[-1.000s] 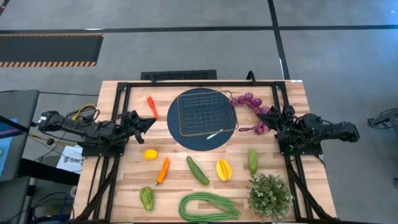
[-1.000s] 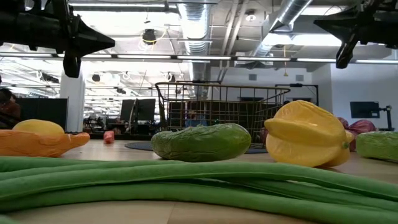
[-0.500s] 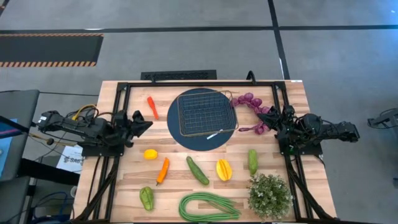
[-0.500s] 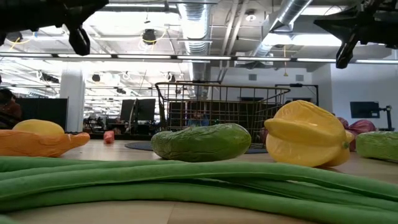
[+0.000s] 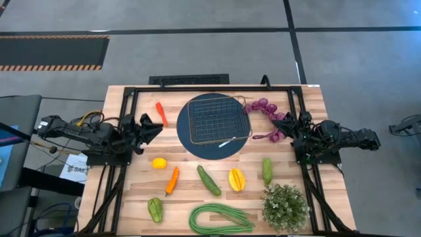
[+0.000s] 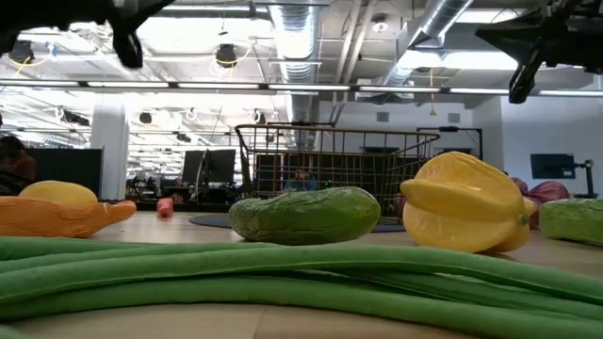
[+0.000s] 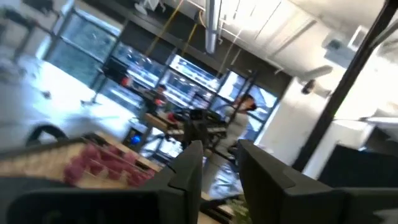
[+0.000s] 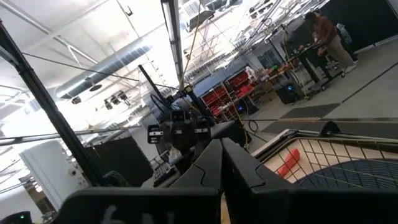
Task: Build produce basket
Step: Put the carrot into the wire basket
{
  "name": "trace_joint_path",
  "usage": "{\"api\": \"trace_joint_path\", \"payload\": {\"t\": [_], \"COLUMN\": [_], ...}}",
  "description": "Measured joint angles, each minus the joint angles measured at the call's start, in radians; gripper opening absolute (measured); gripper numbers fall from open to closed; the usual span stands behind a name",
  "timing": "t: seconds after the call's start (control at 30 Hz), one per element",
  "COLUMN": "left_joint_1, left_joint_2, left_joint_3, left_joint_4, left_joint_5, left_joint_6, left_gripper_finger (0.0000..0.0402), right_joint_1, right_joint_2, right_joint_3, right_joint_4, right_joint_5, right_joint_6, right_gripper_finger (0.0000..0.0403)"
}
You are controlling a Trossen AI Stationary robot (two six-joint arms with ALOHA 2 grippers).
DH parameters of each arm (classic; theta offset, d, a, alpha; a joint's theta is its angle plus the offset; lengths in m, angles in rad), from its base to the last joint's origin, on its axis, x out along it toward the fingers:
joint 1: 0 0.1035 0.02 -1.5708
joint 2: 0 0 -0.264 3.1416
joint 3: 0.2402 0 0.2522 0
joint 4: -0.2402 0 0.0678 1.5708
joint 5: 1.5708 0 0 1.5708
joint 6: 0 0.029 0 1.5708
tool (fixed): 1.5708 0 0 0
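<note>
Wire-mesh basket (image 5: pixel 218 119) sits between the slightly parted, empty left pincer (image 5: pixel 158 126) and the closed, empty right pincer (image 5: pixel 287 129).

Grey floor (image 5: pixel 197 52) all round a pale wood worktop (image 5: pixel 125 197), crossed by dark lines, with a black mat (image 5: pixel 52 52) edged in hazard stripes at one side. Beyond, an open hall: white ceiling (image 6: pixel 311 56) hung with ducts (image 6: pixel 443 19), pipes and strip lights, a white column (image 6: pixel 108 151), dark screens (image 6: pixel 212 165) on desks, red shelving (image 8: pixel 239 84) farther back.
</note>
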Motion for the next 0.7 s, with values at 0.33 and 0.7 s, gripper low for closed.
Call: {"api": "trace_joint_path", "payload": {"t": [0.33, 0.7], "left_joint_1": [0.101, 0.311], "left_joint_2": [0.204, 0.542], "left_joint_3": [0.464, 0.786], "left_joint_4": [-0.896, -1.465], "left_joint_5": [-0.215, -0.121], "left_joint_6": [0.135, -0.058], "left_gripper_finger": [0.0094, 0.0094], "right_joint_1": [-0.002, -0.002], "right_joint_2": [0.000, 0.000], "right_joint_3": [0.034, 0.249], "right_joint_4": [0.022, -0.121], "right_joint_5": [0.007, 0.008], "right_joint_6": [0.074, -0.081], "right_gripper_finger": [0.0029, 0.0097]}}
